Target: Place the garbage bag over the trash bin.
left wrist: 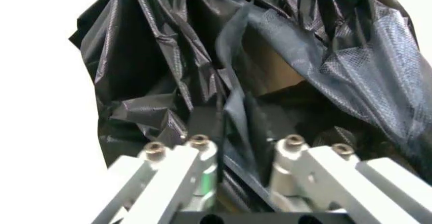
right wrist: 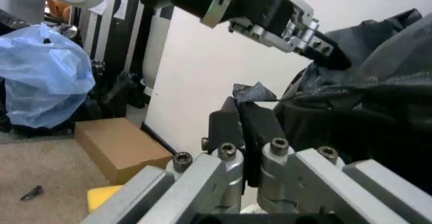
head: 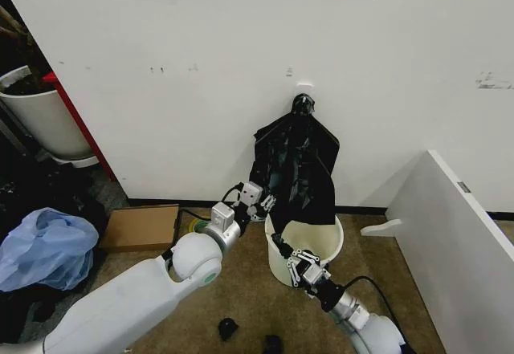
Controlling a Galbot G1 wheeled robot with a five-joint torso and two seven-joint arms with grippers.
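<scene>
The garbage bag (head: pixel 295 169) hangs lengthwise from twelve to six o'clock above the trash bin (head: pixel 277 264), its lower hem pinched by the left gripper (head: pixel 265 203) at nine o'clock and the right gripper (head: pixel 291 259) at six.

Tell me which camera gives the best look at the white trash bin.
The head view: the trash bin stands whole by the wall, its rim open, with the garbage bag hanging above and into it, and the left gripper and right gripper at the bag's lower edge. In both wrist views, black plastic covers where the bin would be.
</scene>
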